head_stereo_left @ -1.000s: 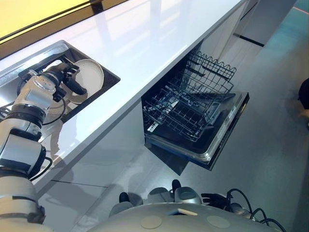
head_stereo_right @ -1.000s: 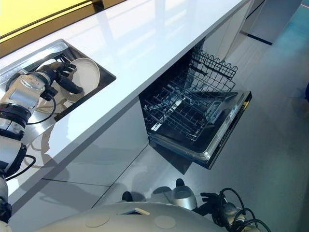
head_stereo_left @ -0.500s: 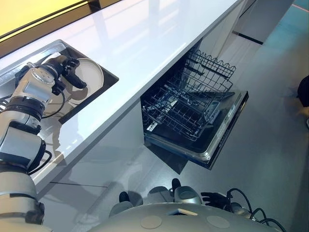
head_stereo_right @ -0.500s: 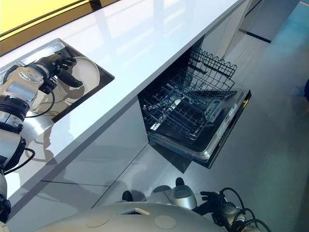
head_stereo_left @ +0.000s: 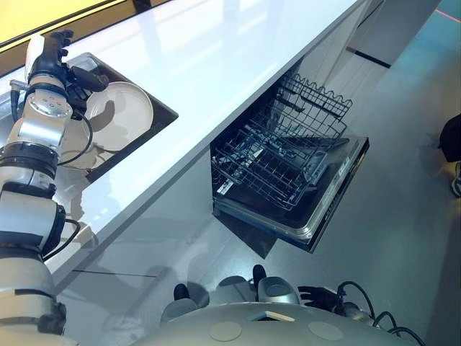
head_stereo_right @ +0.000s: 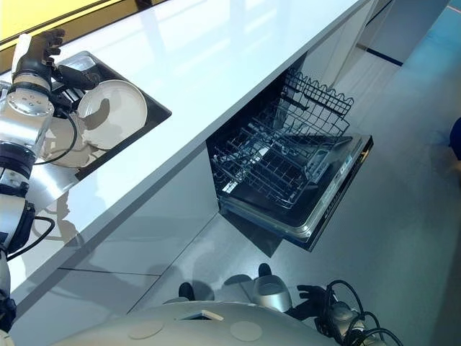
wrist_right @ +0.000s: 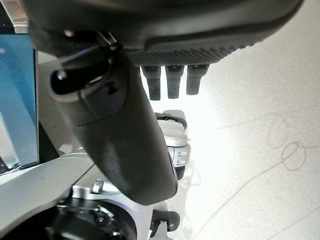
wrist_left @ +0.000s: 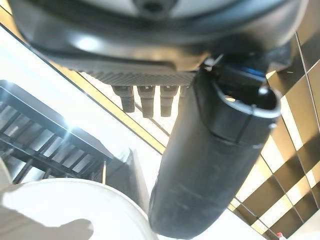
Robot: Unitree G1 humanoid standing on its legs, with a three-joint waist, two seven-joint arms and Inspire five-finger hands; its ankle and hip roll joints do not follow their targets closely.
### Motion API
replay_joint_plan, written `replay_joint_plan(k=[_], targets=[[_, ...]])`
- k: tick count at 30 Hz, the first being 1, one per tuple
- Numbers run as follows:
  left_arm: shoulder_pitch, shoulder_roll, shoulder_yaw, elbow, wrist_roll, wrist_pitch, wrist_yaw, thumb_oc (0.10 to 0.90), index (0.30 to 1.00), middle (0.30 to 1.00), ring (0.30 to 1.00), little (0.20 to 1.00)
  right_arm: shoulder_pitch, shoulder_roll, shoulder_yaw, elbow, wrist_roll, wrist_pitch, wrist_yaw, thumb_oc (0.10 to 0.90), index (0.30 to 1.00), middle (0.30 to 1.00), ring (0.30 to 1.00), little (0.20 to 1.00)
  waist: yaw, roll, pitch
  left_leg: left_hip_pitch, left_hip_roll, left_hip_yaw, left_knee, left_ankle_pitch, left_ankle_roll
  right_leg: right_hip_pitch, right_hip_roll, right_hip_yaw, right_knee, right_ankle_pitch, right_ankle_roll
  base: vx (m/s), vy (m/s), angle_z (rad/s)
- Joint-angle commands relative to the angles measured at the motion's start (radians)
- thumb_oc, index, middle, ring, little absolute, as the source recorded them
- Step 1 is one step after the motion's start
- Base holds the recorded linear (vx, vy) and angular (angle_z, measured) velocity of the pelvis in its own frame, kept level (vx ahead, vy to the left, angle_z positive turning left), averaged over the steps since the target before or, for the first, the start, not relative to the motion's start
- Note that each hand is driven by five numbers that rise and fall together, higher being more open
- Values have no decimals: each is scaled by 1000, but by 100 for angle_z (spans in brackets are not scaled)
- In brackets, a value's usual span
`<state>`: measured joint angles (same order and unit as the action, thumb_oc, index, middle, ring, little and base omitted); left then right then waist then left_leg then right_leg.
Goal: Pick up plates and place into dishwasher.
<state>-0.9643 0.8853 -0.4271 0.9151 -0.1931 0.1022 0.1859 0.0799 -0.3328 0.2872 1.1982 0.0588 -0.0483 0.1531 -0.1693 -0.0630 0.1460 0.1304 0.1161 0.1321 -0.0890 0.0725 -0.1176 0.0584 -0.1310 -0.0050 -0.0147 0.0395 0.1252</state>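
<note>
1. A long white tabletop (head_stereo_left: 216, 58) runs from the lower left to the upper right of the frame, above a grey floor (head_stereo_left: 403, 238).
2. At the upper left, the left hand (head_stereo_left: 52, 63) has its fingers (wrist_left: 147, 100) straight and apart from the thumb, clamped on nothing. The thumb reaches down to the plate's upper-left rim, but I cannot tell whether it touches.
3. The cream plate (head_stereo_left: 119, 115) stands tilted in the sink (head_stereo_left: 162, 115), which is sunk into the tabletop.
4. At centre right, under the tabletop, the dishwasher door (head_stereo_left: 338, 194) hangs open with a wire rack (head_stereo_left: 270, 166) drawn out over it.
5. The right hand (wrist_right: 170, 30) hangs over the floor with its fingers straight and apart from the thumb.
</note>
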Motion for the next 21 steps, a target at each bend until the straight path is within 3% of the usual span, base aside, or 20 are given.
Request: replay_joint_plan(k=[1,21], targets=[[-73,79,32,-52,64,-77,17,800,900,900,900,900,19,-48,7,-17,10,-19,-11,800,900,900,900,900,-19,52,-34,-46,-168,29,100,-173,187,-105,81,35,126,-27,35,44,18,-1],[-151,89,-39,66,112,27,-137,800,900,900,900,900,17,-60,14,-30,43,-29,-39,800,900,900,900,900,-28,19,28,-103,-161,44,150,-183,200,-158,78,54,129,22,61,10,10,-1]])
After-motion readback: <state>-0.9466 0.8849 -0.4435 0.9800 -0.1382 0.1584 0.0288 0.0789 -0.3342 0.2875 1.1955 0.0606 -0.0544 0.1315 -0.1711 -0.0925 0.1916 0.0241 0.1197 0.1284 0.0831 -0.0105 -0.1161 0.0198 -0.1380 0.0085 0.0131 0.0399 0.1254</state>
